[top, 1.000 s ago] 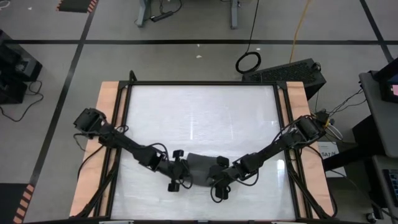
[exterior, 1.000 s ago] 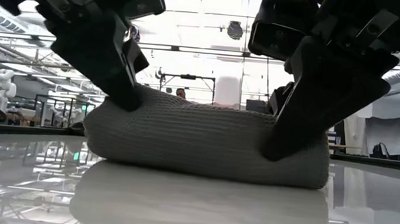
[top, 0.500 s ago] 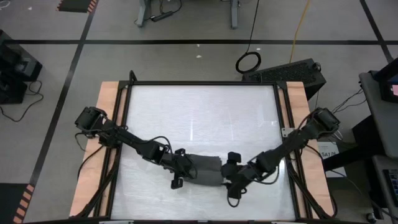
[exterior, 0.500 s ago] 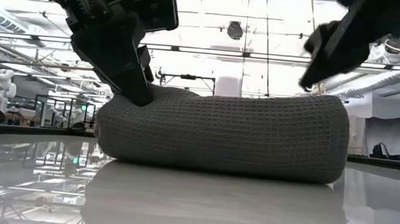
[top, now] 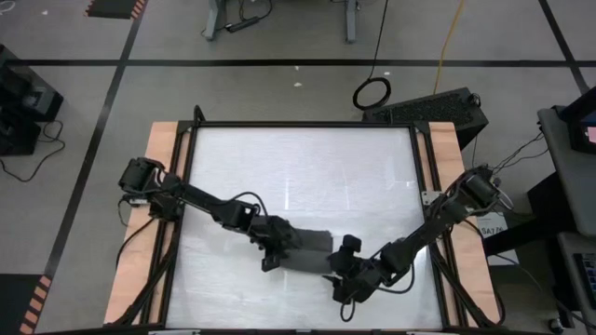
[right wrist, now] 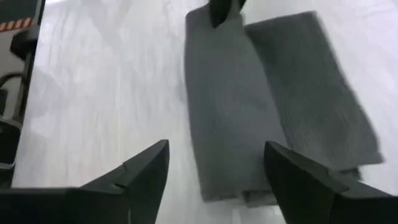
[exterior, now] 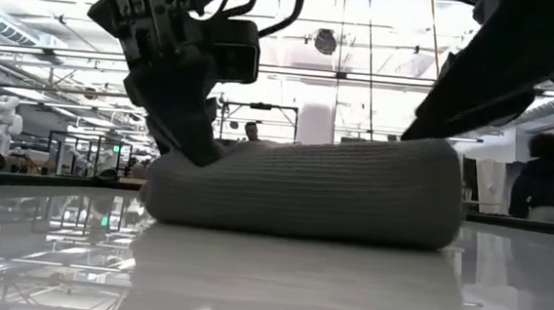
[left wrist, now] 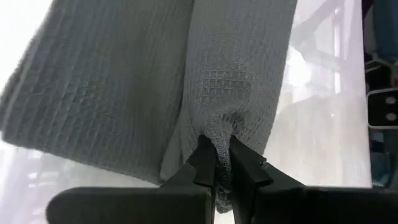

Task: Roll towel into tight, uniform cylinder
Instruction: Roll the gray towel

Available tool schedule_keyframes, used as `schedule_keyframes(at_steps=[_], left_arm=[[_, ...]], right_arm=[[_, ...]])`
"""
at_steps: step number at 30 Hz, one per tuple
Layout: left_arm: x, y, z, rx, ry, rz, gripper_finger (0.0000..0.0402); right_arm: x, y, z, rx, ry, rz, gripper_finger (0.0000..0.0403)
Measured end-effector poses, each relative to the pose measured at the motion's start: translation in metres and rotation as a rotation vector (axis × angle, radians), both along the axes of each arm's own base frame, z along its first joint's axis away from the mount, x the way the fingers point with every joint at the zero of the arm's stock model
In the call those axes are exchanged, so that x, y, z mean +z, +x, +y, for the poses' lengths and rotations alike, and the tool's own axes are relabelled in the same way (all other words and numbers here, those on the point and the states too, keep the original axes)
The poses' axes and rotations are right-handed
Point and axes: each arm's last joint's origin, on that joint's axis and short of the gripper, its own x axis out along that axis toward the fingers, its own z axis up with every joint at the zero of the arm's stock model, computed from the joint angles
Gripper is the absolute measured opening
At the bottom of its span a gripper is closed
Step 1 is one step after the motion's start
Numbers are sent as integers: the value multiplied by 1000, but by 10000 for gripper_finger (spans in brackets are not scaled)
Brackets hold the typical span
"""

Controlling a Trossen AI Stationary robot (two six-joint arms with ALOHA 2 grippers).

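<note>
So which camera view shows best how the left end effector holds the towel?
The left wrist view: the left end effector is shut on a pinched fold of the towel, seen close. The low view shows it pressing into one end of the roll. The high view shows only the arm over the cloth; the right wrist view shows just its tip.

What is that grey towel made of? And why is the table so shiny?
The towel looks like soft woven cloth, probably cotton, with a matte finish: tiny waffle squares cover it, and it bunches where the left gripper pinches it. The table top looks like smooth, glossy white plastic or coated board: it mirrors the towel and the ceiling lights. Its side edges look like pale wood.
</note>
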Motion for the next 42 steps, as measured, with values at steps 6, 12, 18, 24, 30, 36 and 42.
schedule_keyframes(at_steps=[6,12,18,24,30,36,42], left_arm=[[-5,1,4,15,-49,40,22],[-4,3,10,36,-81,47,22],[-4,4,15,56,-108,63,22],[-2,5,21,56,-256,121,22],[2,7,21,51,-411,167,22],[1,6,18,52,-387,157,22],[0,4,9,60,-349,161,22]], right_arm=[[-2,2,-5,-19,-21,16,280],[-6,9,-14,-18,-2,51,232],[-18,18,-25,0,43,125,154],[-18,22,-29,-13,172,159,22],[-8,22,-30,1,320,190,14],[-8,27,-39,39,451,260,6],[-5,40,-58,121,589,289,6]])
